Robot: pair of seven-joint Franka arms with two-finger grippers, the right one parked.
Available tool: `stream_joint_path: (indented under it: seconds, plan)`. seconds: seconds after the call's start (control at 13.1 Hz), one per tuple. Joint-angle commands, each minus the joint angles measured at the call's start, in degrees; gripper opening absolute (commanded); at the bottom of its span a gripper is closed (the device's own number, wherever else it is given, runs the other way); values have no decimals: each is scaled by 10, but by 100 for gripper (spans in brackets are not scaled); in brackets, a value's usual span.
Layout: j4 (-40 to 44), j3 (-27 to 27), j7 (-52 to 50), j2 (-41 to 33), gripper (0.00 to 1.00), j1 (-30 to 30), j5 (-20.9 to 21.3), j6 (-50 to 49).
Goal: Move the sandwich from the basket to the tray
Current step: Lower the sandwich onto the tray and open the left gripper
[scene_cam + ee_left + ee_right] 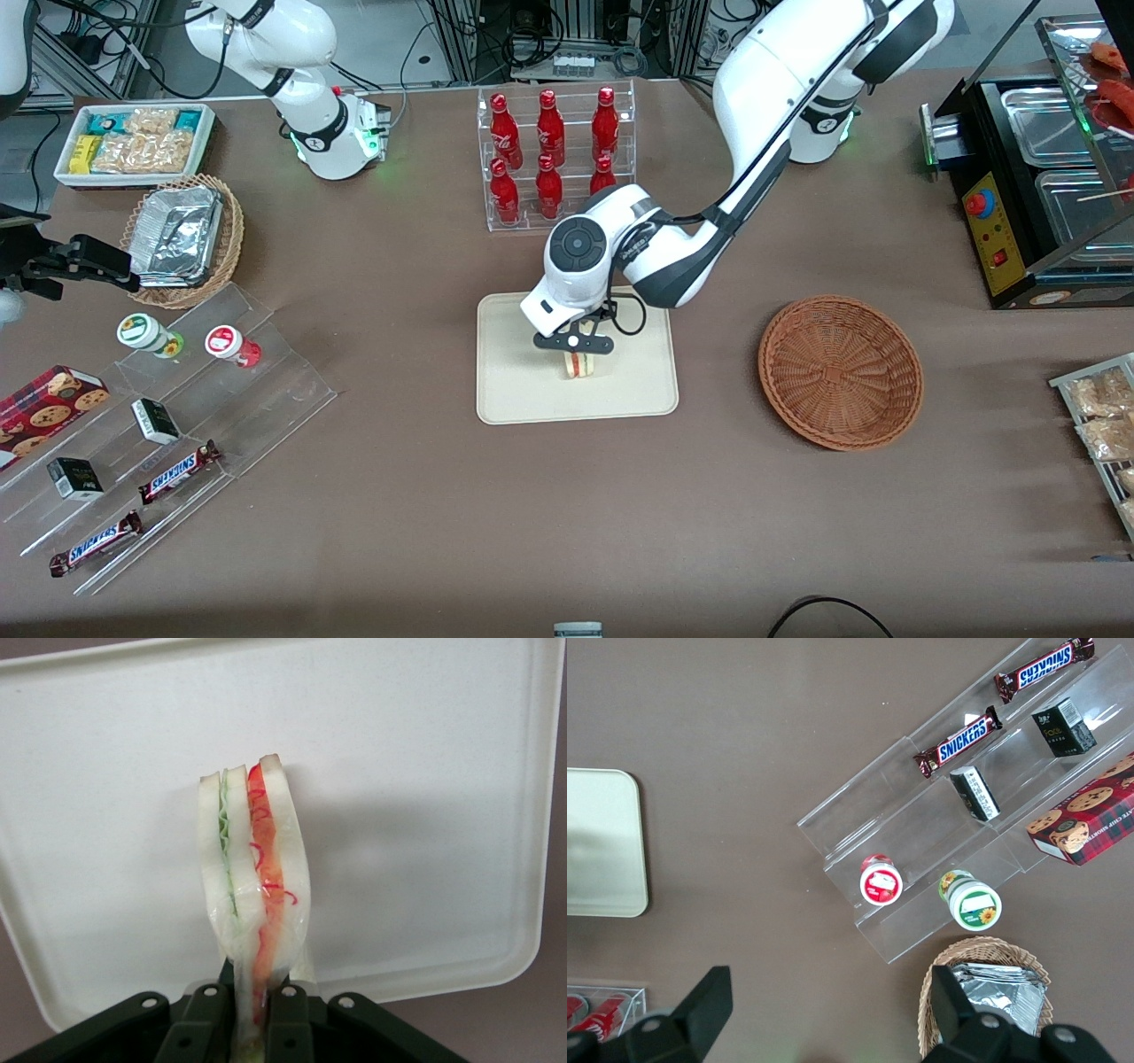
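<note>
My left gripper [578,354] is over the middle of the cream-beige tray [514,390] and is shut on the sandwich [580,365]. In the left wrist view the sandwich [252,877] is a pale bread wedge with green and red-orange layers, pinched at one end between the fingers [292,1023], with the tray [425,797] right under it. I cannot tell whether the wedge touches the tray. The reddish-brown wicker basket [840,370] stands empty beside the tray, toward the working arm's end of the table.
A clear rack of red bottles [556,155] stands just farther from the front camera than the tray. Toward the parked arm's end are clear tiered shelves with snacks [159,425], a tan basket of foil trays [184,237] and a white bin of packets [135,142]. A black display case [1036,186] stands at the working arm's end.
</note>
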Motion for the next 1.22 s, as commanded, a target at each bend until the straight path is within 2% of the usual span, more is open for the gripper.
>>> stream_joint_path:
  seconds: [0.0,0.31,0.38,0.46,0.53,0.61,0.92,1.15]
  plan:
    - [10,6,-22,10,0,-15,20,10]
    - [11,7,-30,24,0,-17,35,25]
    - [11,8,-31,25,11,-17,34,26]
    - [13,8,-31,25,37,-17,33,25]
    - [13,8,-28,25,90,-17,35,25]
    - [13,8,-28,24,100,-15,34,24]
    - [17,10,-31,-5,100,-8,31,16]
    - [16,10,-37,-82,100,27,20,-53]
